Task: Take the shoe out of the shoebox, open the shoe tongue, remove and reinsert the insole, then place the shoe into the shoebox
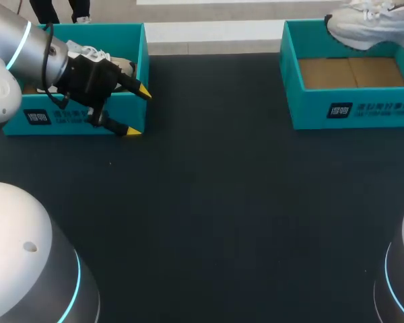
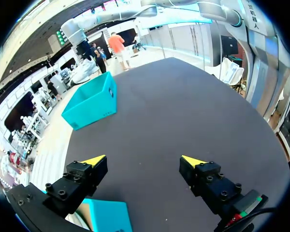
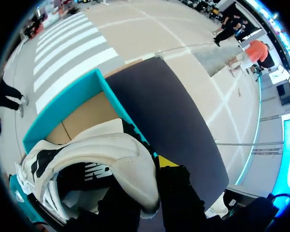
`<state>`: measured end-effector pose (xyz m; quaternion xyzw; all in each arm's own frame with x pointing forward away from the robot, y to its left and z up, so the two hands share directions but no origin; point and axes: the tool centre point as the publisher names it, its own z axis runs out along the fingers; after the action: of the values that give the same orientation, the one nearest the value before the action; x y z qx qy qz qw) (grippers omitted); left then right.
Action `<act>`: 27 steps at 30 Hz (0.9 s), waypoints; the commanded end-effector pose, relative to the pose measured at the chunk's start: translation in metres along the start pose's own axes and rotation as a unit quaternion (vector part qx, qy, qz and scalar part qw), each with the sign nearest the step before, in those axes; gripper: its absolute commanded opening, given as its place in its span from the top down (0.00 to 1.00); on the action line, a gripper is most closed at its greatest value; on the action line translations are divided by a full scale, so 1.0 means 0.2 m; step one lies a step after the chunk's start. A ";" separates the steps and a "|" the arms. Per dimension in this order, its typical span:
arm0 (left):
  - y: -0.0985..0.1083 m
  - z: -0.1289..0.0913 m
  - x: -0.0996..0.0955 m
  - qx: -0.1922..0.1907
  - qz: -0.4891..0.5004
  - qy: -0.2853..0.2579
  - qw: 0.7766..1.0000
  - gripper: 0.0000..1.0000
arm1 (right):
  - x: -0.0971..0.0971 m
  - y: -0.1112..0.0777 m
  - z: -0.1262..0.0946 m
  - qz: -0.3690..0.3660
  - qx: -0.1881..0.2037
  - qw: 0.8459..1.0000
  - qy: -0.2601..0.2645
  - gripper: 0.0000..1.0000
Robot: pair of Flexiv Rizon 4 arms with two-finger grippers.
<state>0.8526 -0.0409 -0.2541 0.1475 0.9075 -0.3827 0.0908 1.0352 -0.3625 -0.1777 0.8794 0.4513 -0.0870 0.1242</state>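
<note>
A dark tabletop seen from above, with a teal shoebox at each far corner. The left arm enters from the upper left. The left hand hovers at the front right corner of the left shoebox, its two yellow-tipped fingers spread wide with nothing between them. A second shoe, white, lies inside that box, partly hidden behind the arm.

The right shoebox shows a bare cardboard floor. The white shoe is held above its far right corner.

From the left wrist, the left hand has its fingers wide apart over the bare tabletop. A corner of the left shoebox sits under one finger, and the right shoebox stands well ahead, across the tabletop.

From the right wrist, the right hand pinches the shoe at the edge of its opening. One yellow tip shows against the outside, and the other finger is dark and mostly hidden by the shoe. Below the shoe is the right shoebox with its cardboard floor showing
</note>
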 end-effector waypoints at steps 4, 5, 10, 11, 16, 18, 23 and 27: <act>0.00 0.00 0.00 -0.001 0.000 0.000 1.000 0.00 | 0.04 0.00 0.02 -0.026 -0.001 1.000 -0.003 1.00; 0.00 0.00 0.00 -0.001 0.000 0.000 1.000 0.00 | 0.05 -0.01 0.04 -0.035 0.000 0.999 -0.005 1.00; 0.00 0.00 0.00 -0.001 0.000 0.000 1.000 0.00 | 0.08 -0.01 0.09 -0.056 0.000 0.998 -0.002 1.00; 0.00 0.00 0.00 -0.001 0.000 0.000 1.000 0.00 | 0.09 -0.01 0.10 -0.054 -0.001 0.999 -0.003 1.00; 0.00 0.00 0.00 -0.001 0.000 0.000 1.000 0.00 | 0.12 -0.01 0.15 -0.081 -0.001 0.997 -0.006 1.00; 0.00 0.00 0.00 -0.001 0.000 0.000 1.000 0.00 | 0.13 -0.01 0.17 -0.087 -0.001 0.996 -0.006 1.00; 0.00 0.00 0.00 -0.001 0.000 0.000 1.000 0.00 | 0.16 -0.01 0.23 -0.093 0.001 0.996 -0.011 1.00; 0.00 0.00 0.00 -0.001 0.000 0.000 1.000 0.00 | 0.18 -0.01 0.29 -0.093 0.004 0.996 -0.017 1.00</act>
<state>0.8526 -0.0409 -0.2541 0.1476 0.9075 -0.3827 0.0908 1.0456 -0.3509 -0.2349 0.8339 0.5267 -0.1083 0.1248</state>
